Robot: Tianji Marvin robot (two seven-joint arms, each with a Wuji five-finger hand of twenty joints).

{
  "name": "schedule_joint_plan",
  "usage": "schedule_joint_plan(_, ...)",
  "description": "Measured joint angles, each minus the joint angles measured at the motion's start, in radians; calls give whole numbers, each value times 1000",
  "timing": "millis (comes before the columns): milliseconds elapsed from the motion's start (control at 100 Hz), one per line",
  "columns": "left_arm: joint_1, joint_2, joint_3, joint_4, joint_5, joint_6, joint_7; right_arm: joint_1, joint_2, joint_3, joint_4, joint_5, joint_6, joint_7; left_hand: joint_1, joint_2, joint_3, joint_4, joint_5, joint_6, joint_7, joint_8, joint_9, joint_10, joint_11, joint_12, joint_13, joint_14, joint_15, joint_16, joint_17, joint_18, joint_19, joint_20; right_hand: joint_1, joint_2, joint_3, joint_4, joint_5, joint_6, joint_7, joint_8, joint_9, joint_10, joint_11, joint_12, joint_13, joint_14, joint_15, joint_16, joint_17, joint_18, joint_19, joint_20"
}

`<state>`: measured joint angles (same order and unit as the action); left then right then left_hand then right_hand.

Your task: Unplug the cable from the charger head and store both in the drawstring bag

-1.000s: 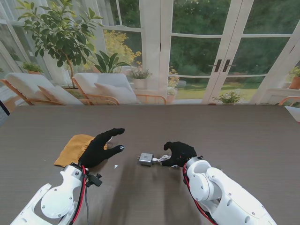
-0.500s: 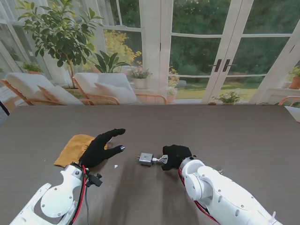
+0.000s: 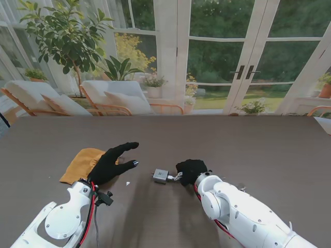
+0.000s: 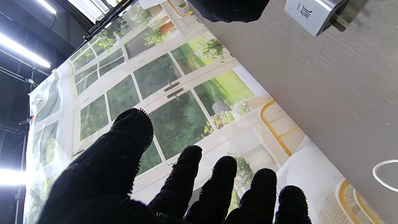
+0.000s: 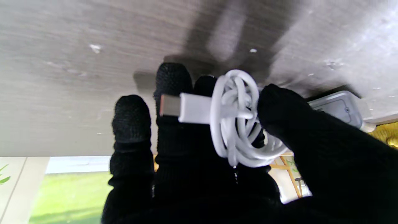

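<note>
The small silver charger head [image 3: 160,175] lies on the table between my hands and also shows in the right wrist view [image 5: 339,107] and the left wrist view [image 4: 314,12]. My right hand [image 3: 191,171] is shut on the coiled white cable [image 5: 239,124], pinched between thumb and fingers, with one free connector [image 5: 169,105] sticking out. A short white stretch of cable [image 3: 176,177] runs from the hand to the charger; the joint itself is in plain view. The yellow drawstring bag [image 3: 83,164] lies flat at the left, partly under my open left hand [image 3: 111,163], whose fingers [image 4: 189,174] are spread.
The dark wood table [image 3: 248,144] reaches far to the right and away from me. A small white speck [image 3: 128,183] lies near my left wrist, and a thin white loop [image 4: 385,174] shows on the table in the left wrist view. Windows and chairs stand beyond the far edge.
My right hand has come down to the table and closed on the cable. The charger, the bag and my left hand have stayed put.
</note>
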<state>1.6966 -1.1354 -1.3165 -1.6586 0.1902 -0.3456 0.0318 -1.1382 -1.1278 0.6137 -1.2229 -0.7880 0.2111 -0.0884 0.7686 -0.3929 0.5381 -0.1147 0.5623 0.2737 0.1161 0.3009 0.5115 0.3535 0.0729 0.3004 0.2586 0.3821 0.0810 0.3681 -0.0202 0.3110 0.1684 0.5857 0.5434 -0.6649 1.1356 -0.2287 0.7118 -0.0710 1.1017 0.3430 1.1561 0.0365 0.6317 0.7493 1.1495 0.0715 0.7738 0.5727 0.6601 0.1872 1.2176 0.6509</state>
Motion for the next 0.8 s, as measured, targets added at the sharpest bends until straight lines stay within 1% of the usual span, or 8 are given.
schedule_joint_plan(130, 0, 0, 1, -1, -7, 1, -3, 12, 0, -17, 15, -9, -36, -4, 0, 13, -10, 0, 0, 0, 0, 0, 0, 1, 0, 0, 0, 0, 0, 0, 0, 0, 0, 0, 8, 0, 23, -27, 9, 36, 41, 54, 65, 4, 35, 20, 114, -11, 142, 49, 2, -27, 109, 0)
schedule_joint_plan(270, -1, 0, 2, -2, -21, 3, -10, 20, 8, -29, 22, -68, -85, -6, 1, 31, -32, 0, 0, 0, 0, 0, 0, 6, 0, 0, 0, 0, 0, 0, 0, 0, 0, 0, 5, 1, 45, -56, -20, 54, 88, 84, 123, 4, 102, 59, 135, -22, 384, 144, 2, -48, 200, 0)
schedule_joint_plan(370, -2, 0, 4, -2, -30, 5, -12, 16, 10, -22, 25, -67, -102, -23, 1, 39, -45, 0, 1, 0, 0, -1, 0, 8, 0, 0, 0, 0, 0, 0, 0, 0, 0, 0, 5, 10, 45, -70, -24, 56, 101, 92, 148, -2, 135, 83, 136, -29, 518, 196, 2, -48, 242, 0)
schedule_joint_plan(410, -2, 0, 5, -2, -33, 6, -13, 12, 10, -12, 25, -64, -108, -30, 1, 39, -50, 0, 2, 0, 0, -1, 0, 8, 0, 0, 0, 0, 0, 0, 0, 0, 0, 0, -7, 10, 72, -81, -24, 59, 110, 96, 148, -3, 151, 97, 137, -34, 577, 225, 2, -51, 272, 25)
schedule_joint_plan(520, -4, 0, 7, -2, -28, 14, -11, -3, 10, 19, 21, -69, -136, -48, 1, 39, -52, 0, 3, 7, 0, -1, 0, 10, 0, 0, 0, 0, 0, 0, 0, 0, 0, 0, -24, 5, 100, -90, -22, 68, 125, 108, 161, -11, 205, 121, 146, -43, 663, 274, 2, -88, 345, 93)
schedule_joint_plan(600, -9, 0, 12, 1, -11, 20, -8, -11, 11, 33, 18, -81, -158, -72, 1, 39, -54, 0, 11, 9, 0, -1, 0, 10, 0, 0, 0, 0, 0, 0, 0, 0, 0, 0, -41, -30, 133, -90, 0, 69, 131, 131, 172, -20, 269, 122, 150, -51, 721, 320, 2, -111, 391, 123)
schedule_joint_plan(690, -23, 1, 24, 16, -9, 24, -10, -23, 11, 55, 14, -92, -177, -112, 1, 52, -54, 0, 14, 9, 0, -1, 2, 11, 0, 0, 0, 0, 0, 0, 0, 0, 0, 0, -53, -66, 161, -90, 30, 71, 136, 141, 174, -29, 330, 122, 152, -61, 779, 365, 2, -120, 436, 124)
schedule_joint_plan(800, -50, 1, 44, 44, -8, 33, -12, -36, 12, 78, 7, -105, -212, -140, 2, 52, -54, 0, 15, 13, 0, -2, 4, 11, 0, 0, 0, 0, 0, 0, 0, 0, 0, 0, -54, -84, 162, -90, 48, 71, 136, 145, 184, -36, 357, 122, 161, -67, 801, 385, 2, -130, 454, 129)
